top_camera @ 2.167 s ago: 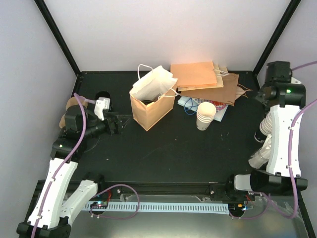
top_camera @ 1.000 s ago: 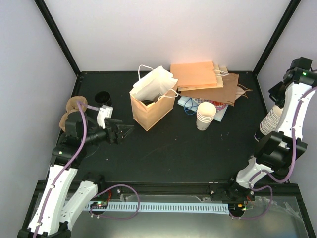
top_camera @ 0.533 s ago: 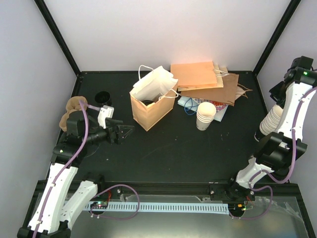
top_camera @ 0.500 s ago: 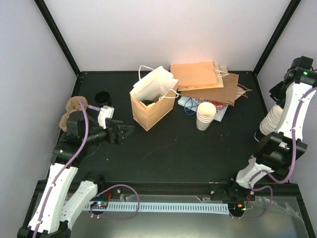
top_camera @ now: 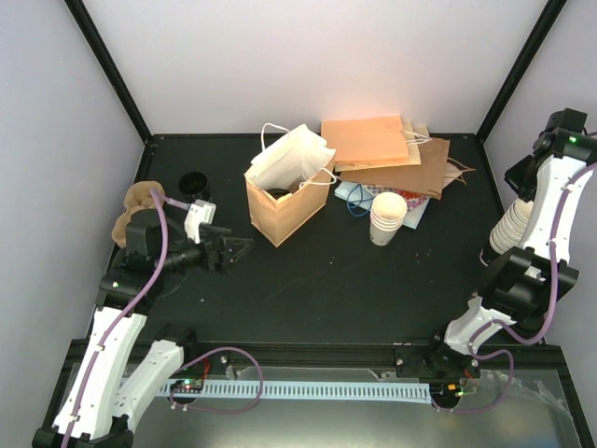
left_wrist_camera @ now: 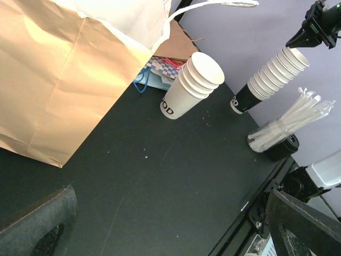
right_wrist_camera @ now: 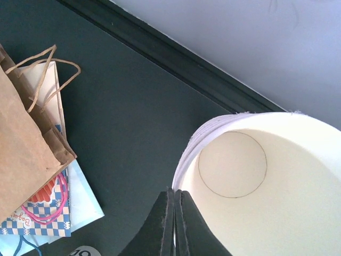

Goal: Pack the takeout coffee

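A round black thing (top_camera: pixel 193 181) at the back left looks like an open cup or holder from above; its wall is black. My left gripper (top_camera: pixel 238 248) hangs open to the right of it, over bare table, with its fingers (left_wrist_camera: pixel 37 229) wide apart and nothing between them. It faces a standing brown paper bag (top_camera: pixel 284 213). My right gripper (right_wrist_camera: pixel 174 190) is raised at the far right, shut on the rim of the top cup (right_wrist_camera: pixel 256 181) of a tall slanted stack of lidless white cups (top_camera: pixel 508 229).
The brown bag's white inside shows at its mouth. Flat brown bags (top_camera: pixel 378 145) lie at the back. A short cup stack (top_camera: pixel 387 217) stands mid-right. Brown pulp trays (top_camera: pixel 131 207) sit at the left edge. Wrapped straws (left_wrist_camera: pixel 287 120) stand in a clear holder.
The right gripper's fingers have closed together on the cup rim. The left arm has shifted only slightly and stays open.
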`<state>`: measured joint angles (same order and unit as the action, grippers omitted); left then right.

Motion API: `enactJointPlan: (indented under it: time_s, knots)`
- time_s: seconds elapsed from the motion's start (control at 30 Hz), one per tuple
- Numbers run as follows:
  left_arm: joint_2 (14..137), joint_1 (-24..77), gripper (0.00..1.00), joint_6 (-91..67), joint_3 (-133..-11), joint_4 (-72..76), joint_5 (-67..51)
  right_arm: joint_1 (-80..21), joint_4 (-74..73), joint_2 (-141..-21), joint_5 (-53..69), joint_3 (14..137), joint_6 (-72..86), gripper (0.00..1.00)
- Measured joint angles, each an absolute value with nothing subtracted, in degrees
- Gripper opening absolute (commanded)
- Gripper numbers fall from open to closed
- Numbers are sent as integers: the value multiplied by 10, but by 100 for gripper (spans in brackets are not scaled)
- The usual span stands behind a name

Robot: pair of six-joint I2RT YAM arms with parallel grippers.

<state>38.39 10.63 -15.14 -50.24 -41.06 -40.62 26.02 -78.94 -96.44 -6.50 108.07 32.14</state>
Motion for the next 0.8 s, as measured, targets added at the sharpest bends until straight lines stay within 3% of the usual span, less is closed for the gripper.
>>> enactJointPlan:
  time_s: [0.8]
  knots:
    - [395, 106, 99, -150, -504, -411, -405, 232, -865, -963, -95, 1240, 335, 1]
